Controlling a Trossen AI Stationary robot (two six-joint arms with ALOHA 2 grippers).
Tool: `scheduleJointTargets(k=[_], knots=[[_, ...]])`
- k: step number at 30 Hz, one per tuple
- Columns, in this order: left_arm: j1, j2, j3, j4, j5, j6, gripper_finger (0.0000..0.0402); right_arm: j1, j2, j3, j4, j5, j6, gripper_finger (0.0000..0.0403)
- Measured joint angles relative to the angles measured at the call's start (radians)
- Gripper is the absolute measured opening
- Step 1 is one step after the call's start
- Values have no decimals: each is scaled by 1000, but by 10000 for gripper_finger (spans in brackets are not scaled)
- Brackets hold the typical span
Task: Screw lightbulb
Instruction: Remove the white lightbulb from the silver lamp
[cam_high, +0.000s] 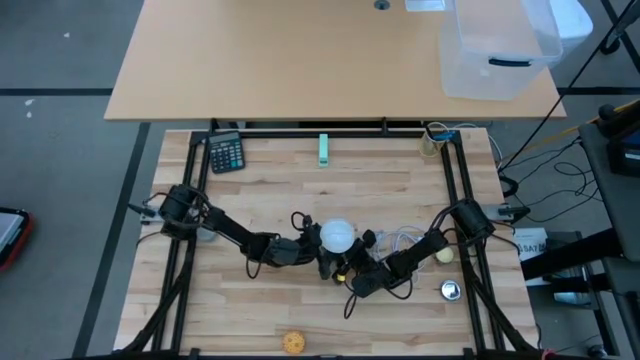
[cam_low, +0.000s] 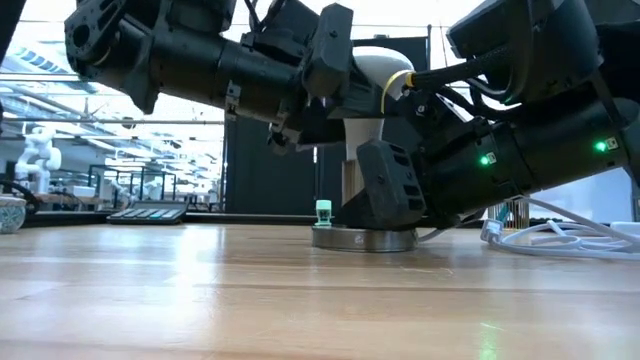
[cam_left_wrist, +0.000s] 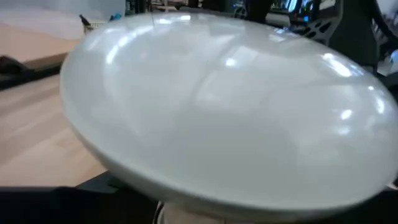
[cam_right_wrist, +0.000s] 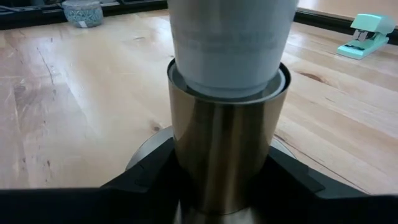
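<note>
The white lightbulb (cam_high: 337, 236) stands upright, its narrow neck (cam_right_wrist: 225, 43) down in the mouth of a brass-coloured socket (cam_right_wrist: 224, 143). The socket rises from a round metal base (cam_low: 365, 238) that rests on the wooden table. My left gripper (cam_high: 318, 241) comes from the table's left at globe height, open, its jaws wide about the frosted globe (cam_left_wrist: 217, 106), which fills the left wrist view. My right gripper (cam_high: 347, 262) comes from the right and near side, low down, shut on the socket. My right gripper pinches the socket's round wall (cam_right_wrist: 186, 168) between its two fingers (cam_right_wrist: 140, 183), low on the cylinder. The fingers come nearly level, slanting from the table's right and near side. The socket stands upright on its base on the table, with the bulb in its top.
A calculator (cam_high: 226, 153) and a teal stapler (cam_high: 324, 150) lie near the far edge. A yellowish ball (cam_high: 444, 256), a grey disc (cam_high: 450, 290) and white cable (cam_low: 560, 238) lie to the right, and an orange ball (cam_high: 292, 342) at the near edge.
</note>
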Motion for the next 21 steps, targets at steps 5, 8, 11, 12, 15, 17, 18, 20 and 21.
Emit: scheduleJointTargets(k=[5,8,11,12,15,17,18,20,21], knots=[[-7,-69,-2,-133,8,57,267,9,0,0,1,1,-9,183],[-7,-115,-2,-251,26,60,264,9,0,1,2,-2,-10,183],[-7,-141,-1,-334,72,78,264,9,0,1,2,-2,-5,183],[-7,-148,-1,-356,87,96,264,9,0,1,2,-2,-5,183],[-2,-157,-1,-390,150,170,263,10,0,1,3,-2,-7,183],[8,-163,-1,-408,199,234,263,11,0,1,4,-2,-8,183],[16,-164,-1,-417,211,257,263,11,0,1,6,-2,-8,183],[37,-163,-1,-436,232,279,263,10,0,1,7,-5,-5,183],[51,-163,-1,-443,257,288,263,10,0,1,7,-5,-6,183]])
